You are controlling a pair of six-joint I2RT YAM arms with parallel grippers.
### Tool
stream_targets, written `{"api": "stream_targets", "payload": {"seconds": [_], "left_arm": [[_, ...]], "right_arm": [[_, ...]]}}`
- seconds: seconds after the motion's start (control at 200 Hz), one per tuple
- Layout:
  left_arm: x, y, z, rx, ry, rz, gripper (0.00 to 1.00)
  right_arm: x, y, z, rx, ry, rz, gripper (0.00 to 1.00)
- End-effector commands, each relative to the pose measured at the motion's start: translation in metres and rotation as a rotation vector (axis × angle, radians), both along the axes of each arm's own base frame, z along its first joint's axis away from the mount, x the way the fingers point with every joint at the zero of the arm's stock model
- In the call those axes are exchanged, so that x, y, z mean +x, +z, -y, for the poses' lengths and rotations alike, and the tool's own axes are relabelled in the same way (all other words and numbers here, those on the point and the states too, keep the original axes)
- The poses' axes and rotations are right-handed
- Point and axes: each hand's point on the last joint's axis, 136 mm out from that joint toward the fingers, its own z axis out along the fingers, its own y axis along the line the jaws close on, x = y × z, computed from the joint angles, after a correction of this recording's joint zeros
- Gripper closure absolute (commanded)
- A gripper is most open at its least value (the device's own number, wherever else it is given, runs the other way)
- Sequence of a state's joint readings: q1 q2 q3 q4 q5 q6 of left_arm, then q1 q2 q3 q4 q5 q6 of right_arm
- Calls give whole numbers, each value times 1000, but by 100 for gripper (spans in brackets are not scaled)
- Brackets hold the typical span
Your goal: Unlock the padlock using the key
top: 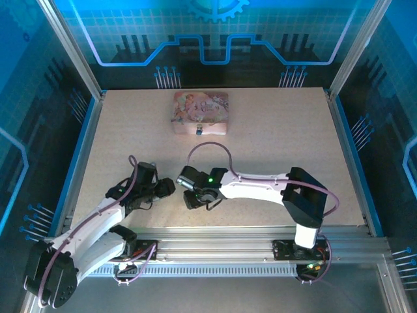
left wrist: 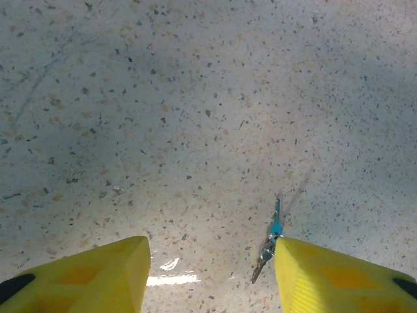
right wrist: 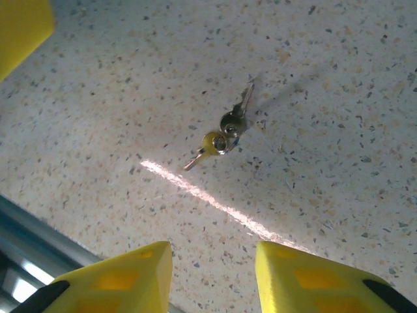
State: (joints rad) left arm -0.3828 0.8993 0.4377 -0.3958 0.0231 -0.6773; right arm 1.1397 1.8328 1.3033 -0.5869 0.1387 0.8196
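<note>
Speckled tabletop [top: 273, 150] lies under both wrists, and I judge this the pick-up stage: the key [right wrist: 221, 138] lies flat, ungrasped, between the two grippers. My left gripper [left wrist: 212, 261] has its fingers apart, the key just beside one. My right gripper [right wrist: 214, 261] is spread too. Next I need a pinch centred on it. It looks like two slim keys on a ring, one brass-headed. I take the padlock [top: 199, 130] to be the pale speck fronting the pink tin [top: 200, 107], well apart.

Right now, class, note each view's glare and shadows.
Right wrist: a glare streak crosses the table below the key, whose shadow runs up-right. Left wrist: a glare patch lies between the yellow fingers of the left gripper. Top external: blue light tints the enclosure walls.
</note>
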Motion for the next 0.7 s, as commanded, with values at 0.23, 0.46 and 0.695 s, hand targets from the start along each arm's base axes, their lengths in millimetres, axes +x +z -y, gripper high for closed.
{"api": "stream_targets", "payload": {"seconds": [0.23,0.46,0.695], "left_arm": [[-11,-11,-5,14,1,-16,44],[-15,-10,-11,29,6,11,42],[-19,-6,-15,44,3,41,40]], "right_arm": [[9,-27,-9,-108,-98,-44,59],[17,-41,-12,-167,-107,-58,58],[20,-58,-6,-213,-130,-75,58]]}}
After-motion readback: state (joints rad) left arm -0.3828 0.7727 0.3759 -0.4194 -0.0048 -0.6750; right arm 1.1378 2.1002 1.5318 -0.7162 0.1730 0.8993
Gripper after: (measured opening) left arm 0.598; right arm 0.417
